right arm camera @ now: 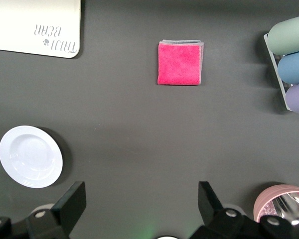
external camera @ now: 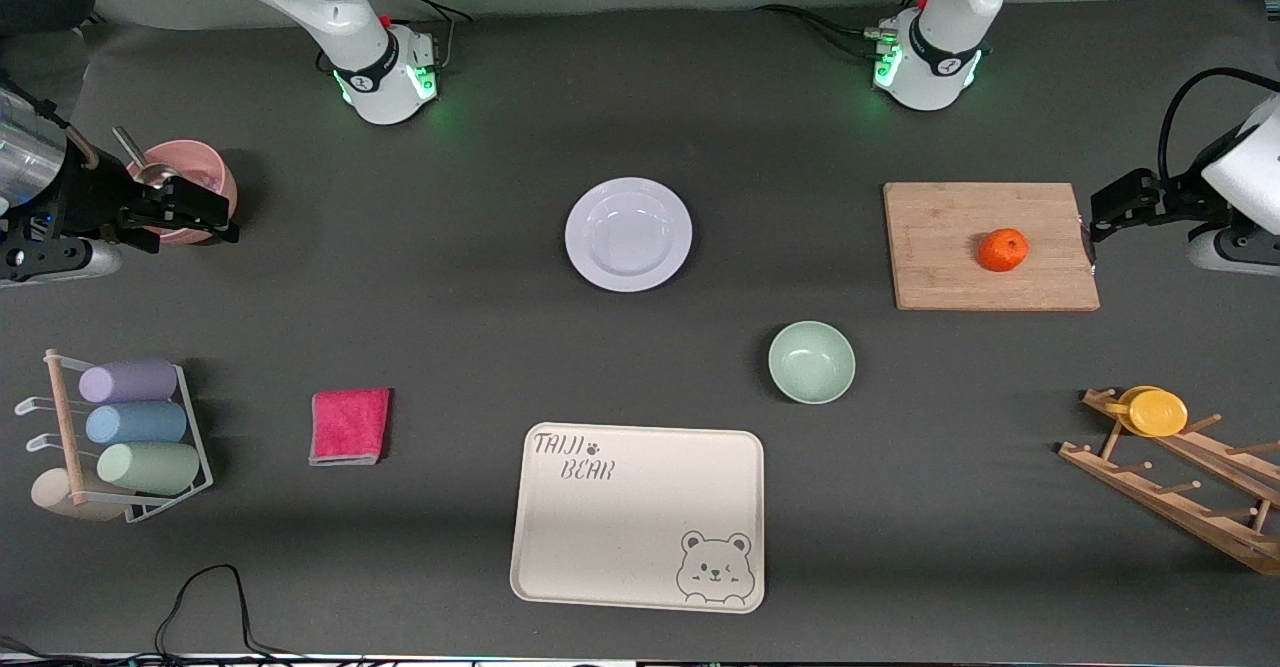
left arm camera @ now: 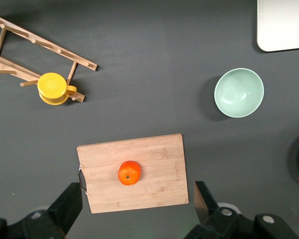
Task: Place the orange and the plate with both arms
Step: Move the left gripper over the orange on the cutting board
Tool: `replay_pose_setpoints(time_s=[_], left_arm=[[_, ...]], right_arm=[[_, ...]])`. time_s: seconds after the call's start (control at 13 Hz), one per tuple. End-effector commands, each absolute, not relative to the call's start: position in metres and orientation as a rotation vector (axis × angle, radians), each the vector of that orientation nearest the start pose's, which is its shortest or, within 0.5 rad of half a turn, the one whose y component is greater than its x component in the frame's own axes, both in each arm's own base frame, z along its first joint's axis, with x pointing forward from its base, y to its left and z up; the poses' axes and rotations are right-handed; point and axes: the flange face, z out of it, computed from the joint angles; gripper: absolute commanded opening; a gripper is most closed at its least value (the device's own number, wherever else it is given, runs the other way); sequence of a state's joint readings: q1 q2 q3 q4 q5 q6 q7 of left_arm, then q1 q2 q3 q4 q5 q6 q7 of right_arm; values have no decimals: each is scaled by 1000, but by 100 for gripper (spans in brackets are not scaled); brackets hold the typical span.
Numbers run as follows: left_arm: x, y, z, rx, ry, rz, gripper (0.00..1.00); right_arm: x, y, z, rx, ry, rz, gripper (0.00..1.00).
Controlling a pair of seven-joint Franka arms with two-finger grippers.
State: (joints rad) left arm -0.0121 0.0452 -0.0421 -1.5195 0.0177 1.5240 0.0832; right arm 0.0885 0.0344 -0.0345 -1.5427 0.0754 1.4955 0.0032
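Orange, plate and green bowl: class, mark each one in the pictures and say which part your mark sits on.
orange (external camera: 1002,249), front view, middle of its skin.
plate (external camera: 628,234), front view, sunken centre.
green bowl (external camera: 811,361), front view, inside of its hollow.

Both arms are glossy white with black bands, their rounded bases glowing green, black cables trailing off toward the table's edge. The left gripper (external camera: 1100,230) and right gripper (external camera: 228,222) are matte black (blocky, angular fingers, small silver screws).
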Motion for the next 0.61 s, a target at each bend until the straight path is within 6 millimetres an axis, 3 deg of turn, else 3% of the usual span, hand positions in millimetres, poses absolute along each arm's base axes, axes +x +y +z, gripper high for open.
replay_pose_setpoints(time_s=[0.0, 0.54], left_arm=[[560, -32, 628, -3127, 199, 72, 100], [555, -23, 625, -3137, 198, 123, 100]], right_arm=[[558, 42, 617, -3023, -33, 114, 100], [561, 42, 619, -3022, -33, 107, 100]])
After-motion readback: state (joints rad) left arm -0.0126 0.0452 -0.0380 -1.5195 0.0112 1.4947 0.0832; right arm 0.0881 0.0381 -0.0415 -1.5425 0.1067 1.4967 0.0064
